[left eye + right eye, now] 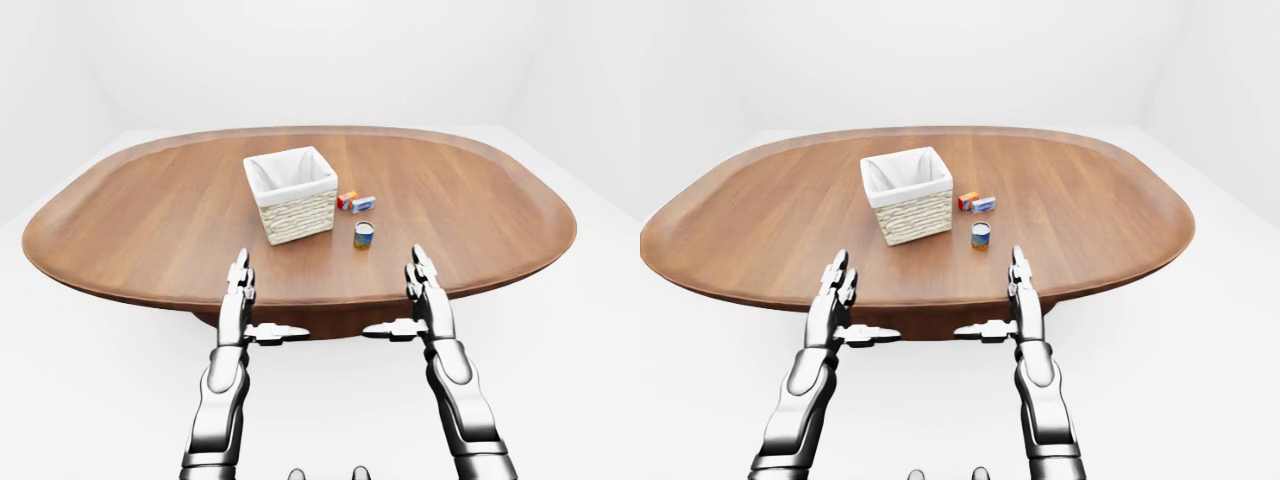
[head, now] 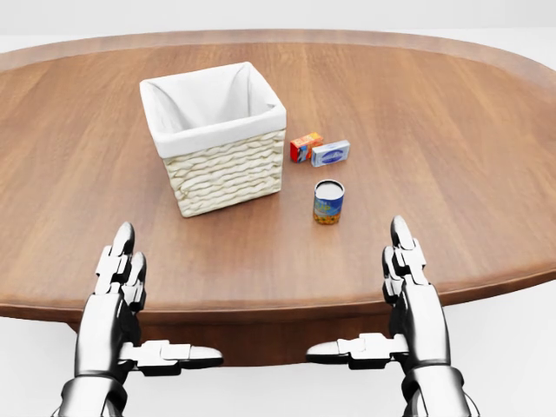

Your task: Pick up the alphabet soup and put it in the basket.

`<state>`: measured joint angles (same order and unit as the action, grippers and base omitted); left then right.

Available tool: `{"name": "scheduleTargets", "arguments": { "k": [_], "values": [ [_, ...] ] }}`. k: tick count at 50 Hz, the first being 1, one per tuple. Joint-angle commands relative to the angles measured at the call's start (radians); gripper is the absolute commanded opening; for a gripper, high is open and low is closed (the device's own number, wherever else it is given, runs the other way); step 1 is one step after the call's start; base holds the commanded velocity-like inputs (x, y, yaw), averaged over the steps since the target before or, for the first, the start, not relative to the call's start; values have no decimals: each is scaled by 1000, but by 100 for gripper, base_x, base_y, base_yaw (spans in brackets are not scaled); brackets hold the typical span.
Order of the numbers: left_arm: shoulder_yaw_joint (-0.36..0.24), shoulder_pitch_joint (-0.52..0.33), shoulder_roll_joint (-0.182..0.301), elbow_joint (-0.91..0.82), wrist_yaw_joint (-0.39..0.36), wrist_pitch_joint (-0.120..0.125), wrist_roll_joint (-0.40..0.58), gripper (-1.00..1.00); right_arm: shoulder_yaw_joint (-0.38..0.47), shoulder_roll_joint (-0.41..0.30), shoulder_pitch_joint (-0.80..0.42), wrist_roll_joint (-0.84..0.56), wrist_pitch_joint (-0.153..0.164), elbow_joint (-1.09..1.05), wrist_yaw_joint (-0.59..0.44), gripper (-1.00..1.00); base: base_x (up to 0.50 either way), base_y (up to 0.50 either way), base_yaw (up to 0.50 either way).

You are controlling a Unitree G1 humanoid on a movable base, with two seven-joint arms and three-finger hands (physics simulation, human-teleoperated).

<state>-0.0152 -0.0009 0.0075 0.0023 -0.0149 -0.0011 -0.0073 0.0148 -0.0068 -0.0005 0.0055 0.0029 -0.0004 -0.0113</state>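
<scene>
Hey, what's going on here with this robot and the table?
Nothing is being handled yet. The left robot hand and right robot hand hover open at the table's near edge. The soup can stands upright beside the empty basket, with two small boxes just beyond it.

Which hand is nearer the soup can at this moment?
Right. In the head view the right hand is just below and right of the soup can; the left hand is far to its left, below the basket. Both are open.
</scene>
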Motion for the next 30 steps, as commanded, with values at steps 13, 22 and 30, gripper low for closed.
{"name": "scheduleTargets", "arguments": {
  "k": [13,22,30],
  "values": [
    [-22,0,11,-3,-22,3,-11,100,23,-12,-1,5,11,-1,-16,100,0,0,0],
    [-23,-3,12,7,-23,-3,-10,100,24,-13,-4,0,11,6,-13,100,0,0,0],
    [-20,3,13,-5,-21,4,-1,100,35,-13,-14,15,21,-7,-8,100,0,0,0]
  ]
}}
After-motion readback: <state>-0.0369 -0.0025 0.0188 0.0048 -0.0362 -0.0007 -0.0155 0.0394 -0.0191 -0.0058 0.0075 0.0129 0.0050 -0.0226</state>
